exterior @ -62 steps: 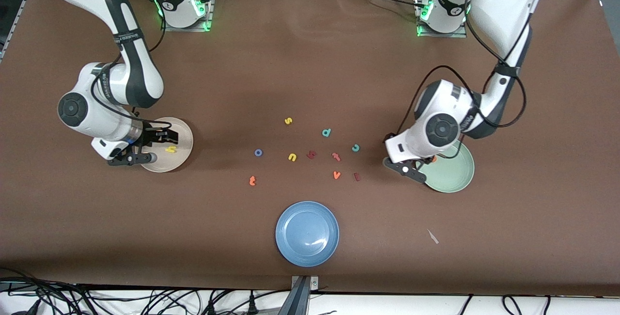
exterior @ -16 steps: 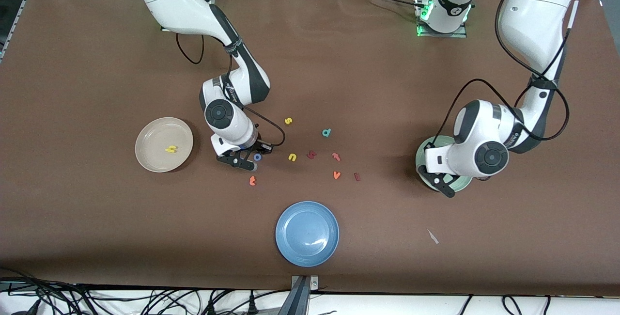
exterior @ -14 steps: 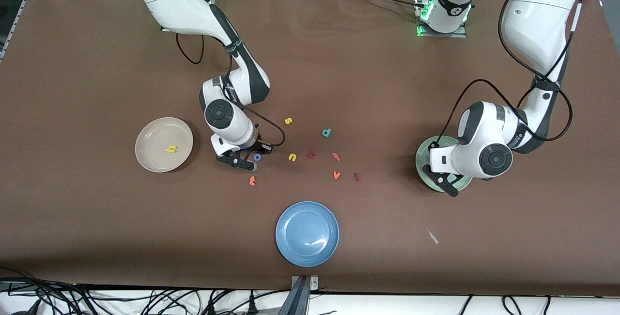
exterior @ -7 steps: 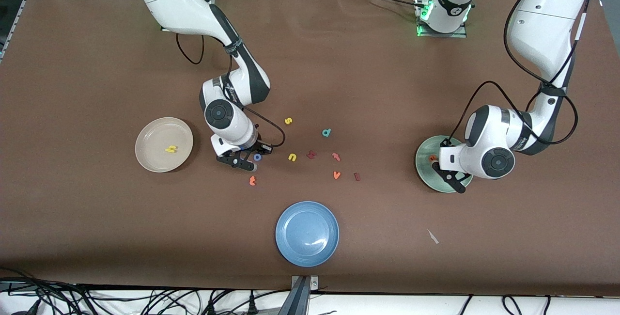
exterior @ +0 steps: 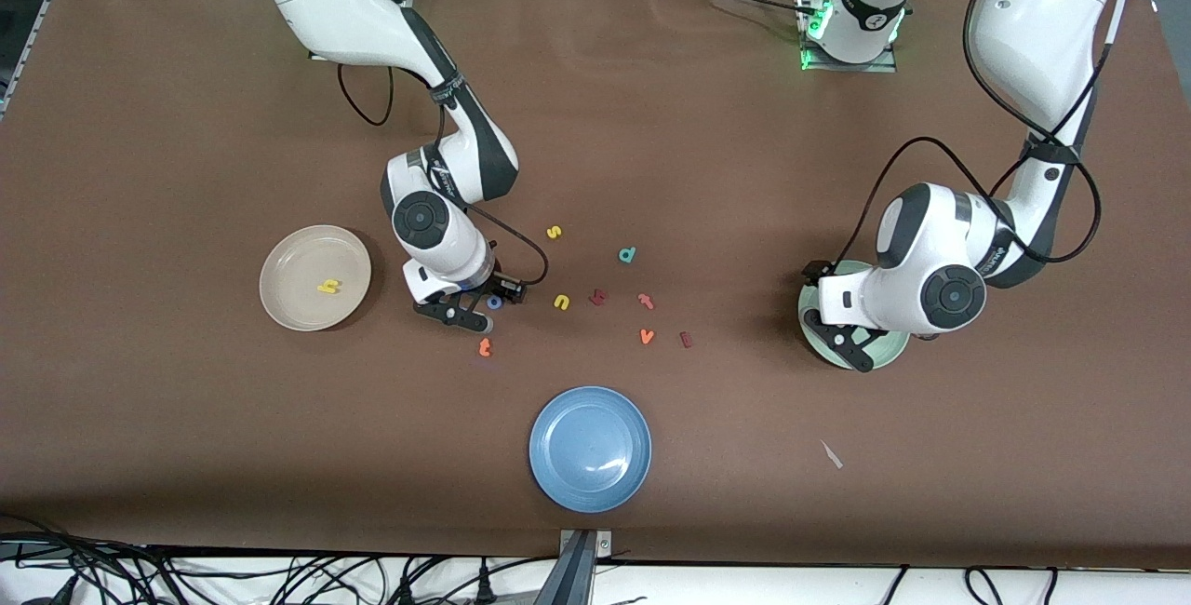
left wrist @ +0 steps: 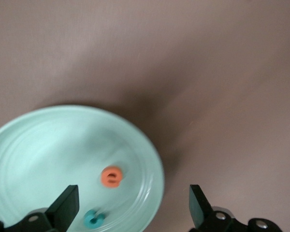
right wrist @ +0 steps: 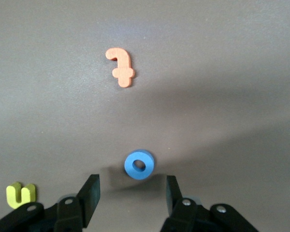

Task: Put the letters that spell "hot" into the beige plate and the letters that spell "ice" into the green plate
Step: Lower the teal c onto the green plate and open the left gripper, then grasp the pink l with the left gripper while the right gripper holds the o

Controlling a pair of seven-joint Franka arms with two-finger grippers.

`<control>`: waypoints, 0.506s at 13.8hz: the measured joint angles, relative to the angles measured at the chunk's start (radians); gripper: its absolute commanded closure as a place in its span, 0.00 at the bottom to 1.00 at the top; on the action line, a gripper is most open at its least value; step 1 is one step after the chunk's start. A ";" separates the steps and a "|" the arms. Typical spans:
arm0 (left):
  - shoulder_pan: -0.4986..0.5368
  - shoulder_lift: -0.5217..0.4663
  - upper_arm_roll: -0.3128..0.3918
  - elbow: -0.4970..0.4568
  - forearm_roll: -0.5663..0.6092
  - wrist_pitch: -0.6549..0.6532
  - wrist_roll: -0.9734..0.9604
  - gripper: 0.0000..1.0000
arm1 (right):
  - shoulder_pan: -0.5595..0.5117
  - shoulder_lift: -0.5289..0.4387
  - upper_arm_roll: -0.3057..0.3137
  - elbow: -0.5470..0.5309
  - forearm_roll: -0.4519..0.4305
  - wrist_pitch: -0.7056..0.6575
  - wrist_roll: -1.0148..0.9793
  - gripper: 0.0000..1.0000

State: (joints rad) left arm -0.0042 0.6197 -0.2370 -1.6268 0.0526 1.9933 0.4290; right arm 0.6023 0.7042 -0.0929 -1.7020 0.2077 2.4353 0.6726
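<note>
Right gripper (right wrist: 130, 195) set to close on the blue ring-shaped foam "o" (right wrist: 138, 165); left gripper (left wrist: 130, 208) empty over the pale mint-green round plate (left wrist: 150, 159)

The right gripper's jaws stand partly apart with the "o" between them, nothing gripped yet: judged best to come straight down, centre the ring, then pinch and carry it to the cream-beige round plate (exterior: 284, 256), where the yellow foam "h" (exterior: 327, 287) already lies. From the "o", the orange foam "t" (exterior: 485, 346) lies near and nearer the front camera, and a yellow foam "u"-like letter (exterior: 561, 302) sits beside it toward the left arm's end, so sweeping sideways risks nudging them. The way to the beige plate looks bare. The left gripper's jaws are wide and hold nothing; the orange foam "e" (left wrist: 111, 176) and teal foam "c" (left wrist: 94, 218) lie in the green plate, well toward the left arm's end. The dark red foam "i" (exterior: 686, 339) waits on the table
</note>
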 measured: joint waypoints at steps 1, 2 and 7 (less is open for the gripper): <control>-0.023 0.001 -0.001 0.010 -0.004 -0.001 -0.061 0.00 | -0.002 0.001 -0.001 0.000 -0.001 -0.002 -0.010 0.37; -0.054 0.006 -0.001 0.014 -0.010 -0.001 -0.143 0.00 | -0.006 0.003 -0.002 0.000 -0.001 -0.003 -0.022 0.38; -0.197 0.090 -0.002 0.119 -0.016 0.006 -0.540 0.00 | -0.019 0.014 -0.003 0.009 -0.001 -0.003 -0.032 0.42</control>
State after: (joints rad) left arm -0.2008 0.7096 -0.2385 -1.5081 0.0370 1.9994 -0.1115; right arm 0.5835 0.7179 -0.0960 -1.6931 0.2063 2.4323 0.6407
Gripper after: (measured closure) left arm 0.000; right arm 0.396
